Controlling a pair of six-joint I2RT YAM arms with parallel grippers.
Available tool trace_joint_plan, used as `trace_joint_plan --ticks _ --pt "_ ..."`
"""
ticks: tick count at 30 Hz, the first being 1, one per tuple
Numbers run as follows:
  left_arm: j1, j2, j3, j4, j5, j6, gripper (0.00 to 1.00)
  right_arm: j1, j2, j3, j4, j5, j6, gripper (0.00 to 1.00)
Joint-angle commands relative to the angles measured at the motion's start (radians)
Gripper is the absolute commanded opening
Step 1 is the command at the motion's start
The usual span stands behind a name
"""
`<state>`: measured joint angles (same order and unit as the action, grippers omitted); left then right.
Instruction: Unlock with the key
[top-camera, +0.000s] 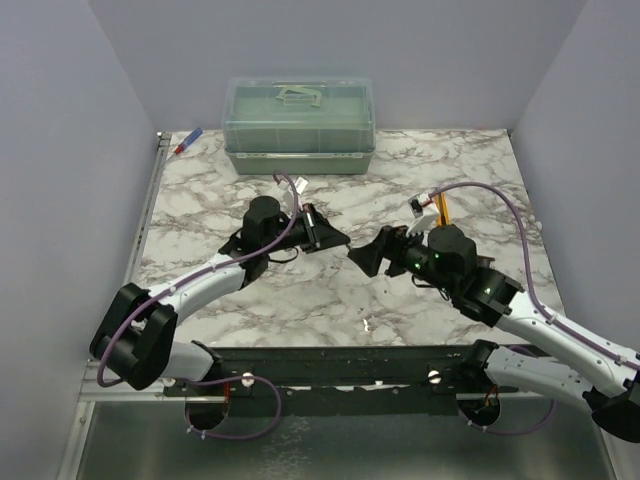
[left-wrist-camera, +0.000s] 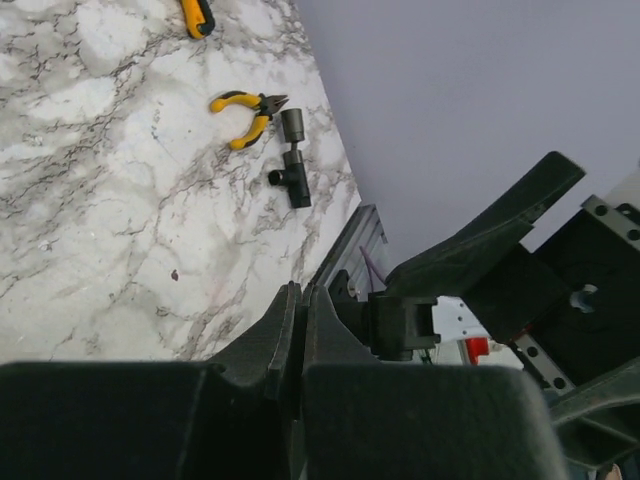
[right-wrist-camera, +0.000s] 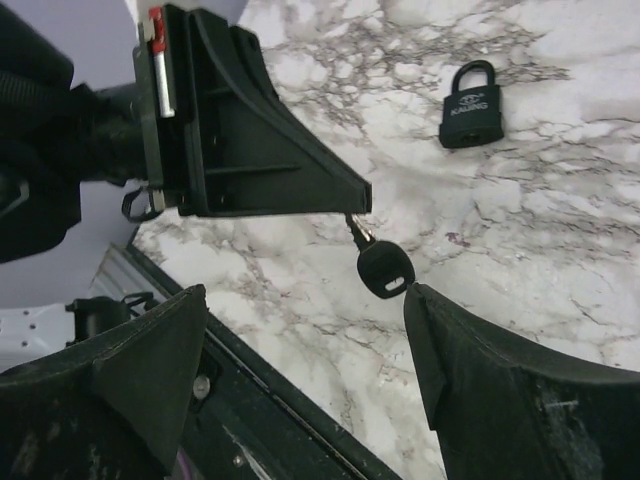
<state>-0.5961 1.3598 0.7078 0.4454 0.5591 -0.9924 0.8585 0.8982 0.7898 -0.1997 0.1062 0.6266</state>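
The key (right-wrist-camera: 383, 268) is small, with a round black head, and hangs by its thin blade from the tip of my left gripper (right-wrist-camera: 358, 206), which is shut on it. My right gripper (right-wrist-camera: 305, 300) stands open just below. The key's head sits beside the tip of its right finger (right-wrist-camera: 440, 330), and nothing lies between the fingers. In the top view the two grippers meet tip to tip above the table's middle, left gripper (top-camera: 338, 240) and right gripper (top-camera: 366, 256). A black padlock (right-wrist-camera: 471, 105) lies flat on the marble beyond them. In the left wrist view my left gripper's fingers (left-wrist-camera: 288, 318) are pressed together.
A translucent green lidded box (top-camera: 298, 122) stands at the back of the marble table (top-camera: 200, 200), with a red-and-blue pen (top-camera: 188, 142) to its left. Yellow-handled pliers (left-wrist-camera: 245, 112) and a dark metal socket tool (left-wrist-camera: 293, 160) lie near the right edge. A black rail (top-camera: 330, 360) runs along the near edge.
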Motion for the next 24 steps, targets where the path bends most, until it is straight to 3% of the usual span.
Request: trace_joint_plan --ticks 1,10,24 --pt "0.046 -0.061 0.091 -0.099 0.155 0.057 0.00 -0.003 -0.048 -0.045 0.131 -0.153 -0.036 0.84" --pt "0.128 -0.129 0.225 -0.273 0.310 0.051 0.00 -0.082 -0.063 -0.054 0.279 -0.365 0.009 0.69" --pt "0.148 -0.167 0.299 -0.299 0.394 -0.009 0.00 -0.146 -0.042 -0.096 0.441 -0.484 0.098 0.55"
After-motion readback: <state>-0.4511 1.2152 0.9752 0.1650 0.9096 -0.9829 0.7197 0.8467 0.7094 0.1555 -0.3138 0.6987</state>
